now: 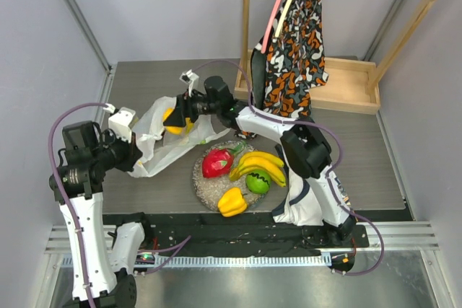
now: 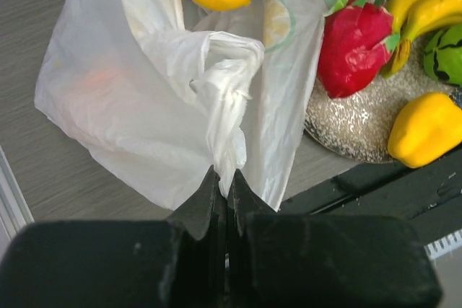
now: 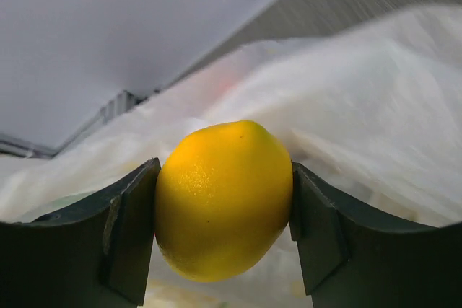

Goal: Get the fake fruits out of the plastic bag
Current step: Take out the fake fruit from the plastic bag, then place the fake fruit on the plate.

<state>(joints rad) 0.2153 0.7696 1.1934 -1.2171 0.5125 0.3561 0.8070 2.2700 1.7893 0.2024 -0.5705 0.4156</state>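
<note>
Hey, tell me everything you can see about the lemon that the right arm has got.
The lemon is a glossy, bright yellow oval that looks like plastic, with finely dimpled skin, whole and unmarked. It is clamped at its sides between the jaws of the right gripper, held at the mouth of the plastic bag. Only the two jaws visibly touch it; whether it brushes the bag cannot be told.

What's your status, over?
Left tool shut on plastic bag. Right tool shut on lemon, at bag mouth. Nothing seen blocking route to plate.
</note>
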